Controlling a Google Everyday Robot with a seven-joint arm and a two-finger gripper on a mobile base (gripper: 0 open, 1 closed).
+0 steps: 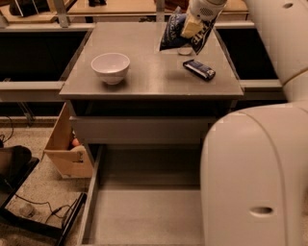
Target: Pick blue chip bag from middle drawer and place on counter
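gripper (192,27) over counter (149,72) rear, blue chip bag (171,33) pinched in it

Robot test area, probably a laboratory workroom. A plain grey cabinet with the counter (149,72) stands on speckled flooring (33,144); a cardboard box (65,153) and loose cables (43,209) lie lower left, and wooden benches (120,7) line the top edge. At upper right of centre, the gripper (192,26) clasps the blue chip bag (171,33).

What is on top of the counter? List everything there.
A white bowl and a small dark blue bar lie on the counter. The tool, above its back edge, grips the blue chip bag, which hides most of a small object beneath.
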